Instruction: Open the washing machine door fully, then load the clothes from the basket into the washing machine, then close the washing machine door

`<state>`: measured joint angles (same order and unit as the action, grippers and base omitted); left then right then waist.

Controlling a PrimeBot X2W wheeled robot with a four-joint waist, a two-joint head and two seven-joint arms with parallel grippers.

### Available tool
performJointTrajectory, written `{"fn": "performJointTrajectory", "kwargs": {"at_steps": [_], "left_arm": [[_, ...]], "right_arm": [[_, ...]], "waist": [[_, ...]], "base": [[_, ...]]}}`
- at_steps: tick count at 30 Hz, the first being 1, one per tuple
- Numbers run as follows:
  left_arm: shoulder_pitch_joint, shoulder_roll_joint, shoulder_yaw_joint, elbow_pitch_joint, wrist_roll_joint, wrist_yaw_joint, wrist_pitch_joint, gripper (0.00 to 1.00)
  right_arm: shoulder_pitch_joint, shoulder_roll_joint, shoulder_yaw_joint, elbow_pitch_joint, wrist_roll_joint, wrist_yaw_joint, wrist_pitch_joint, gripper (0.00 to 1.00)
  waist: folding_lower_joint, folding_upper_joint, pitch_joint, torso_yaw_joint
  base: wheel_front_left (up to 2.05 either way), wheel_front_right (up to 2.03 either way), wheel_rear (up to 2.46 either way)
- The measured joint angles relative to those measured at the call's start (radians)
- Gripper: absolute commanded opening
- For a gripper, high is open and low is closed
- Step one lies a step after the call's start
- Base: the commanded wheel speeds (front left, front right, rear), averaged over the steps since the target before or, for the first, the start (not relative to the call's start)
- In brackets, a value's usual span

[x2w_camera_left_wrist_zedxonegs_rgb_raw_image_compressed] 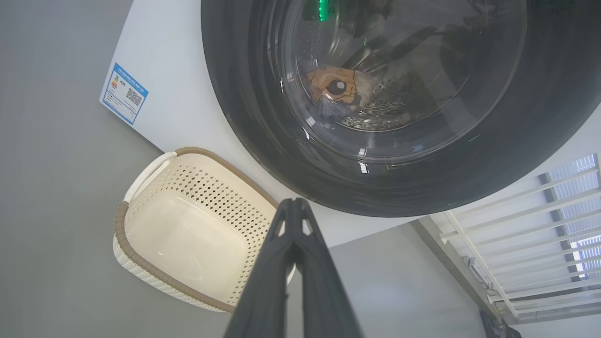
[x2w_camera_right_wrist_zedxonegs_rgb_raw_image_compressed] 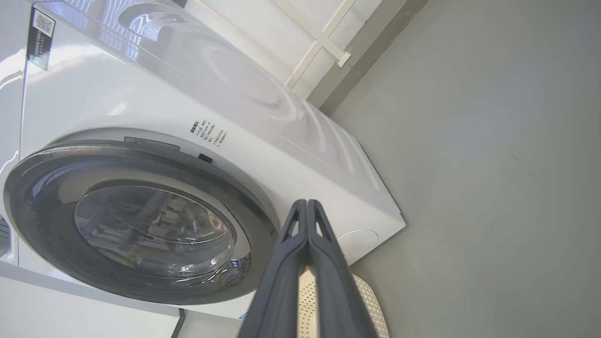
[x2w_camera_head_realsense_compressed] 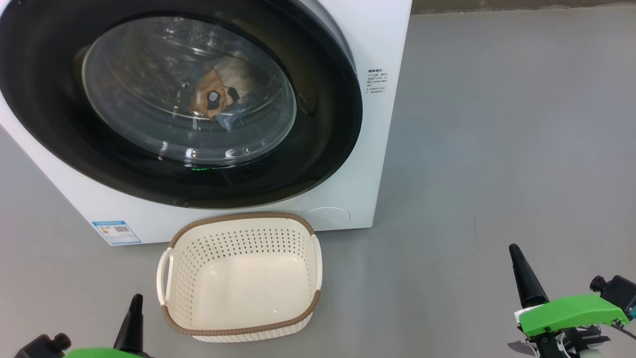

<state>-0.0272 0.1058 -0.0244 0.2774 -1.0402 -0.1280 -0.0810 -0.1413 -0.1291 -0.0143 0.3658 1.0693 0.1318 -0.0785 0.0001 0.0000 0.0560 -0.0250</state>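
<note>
The washing machine door [x2w_camera_head_realsense_compressed: 318, 164] looks shut, the clothes [x2w_camera_head_realsense_compressed: 218, 94] lie inside behind its glass, and the basket [x2w_camera_head_realsense_compressed: 238, 221] stands empty before it; nothing seems left. The left end effector [x2w_camera_head_realsense_compressed: 136, 300] and right end effector [x2w_camera_head_realsense_compressed: 515, 250] are pinched closed, empty.

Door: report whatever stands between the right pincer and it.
Nothing visible does. Bare floor lies between the right pincer and the door; the empty basket sits off to the pincer's left, below the door.
</note>
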Motion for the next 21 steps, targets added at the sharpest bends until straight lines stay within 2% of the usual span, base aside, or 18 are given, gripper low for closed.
{"fn": "performJointTrajectory", "kwargs": {"at_steps": [21], "left_arm": [[-0.016,-0.024,0.029,-0.002,-0.182,0.0,0.056,0.0]], "right_arm": [[0.0,0.027,-0.034,-0.029,0.166,0.0,0.06,0.0]], "waist": [[0.0,0.0,-0.017,0.008]], "base": [[0.0,0.0,0.0]]}}
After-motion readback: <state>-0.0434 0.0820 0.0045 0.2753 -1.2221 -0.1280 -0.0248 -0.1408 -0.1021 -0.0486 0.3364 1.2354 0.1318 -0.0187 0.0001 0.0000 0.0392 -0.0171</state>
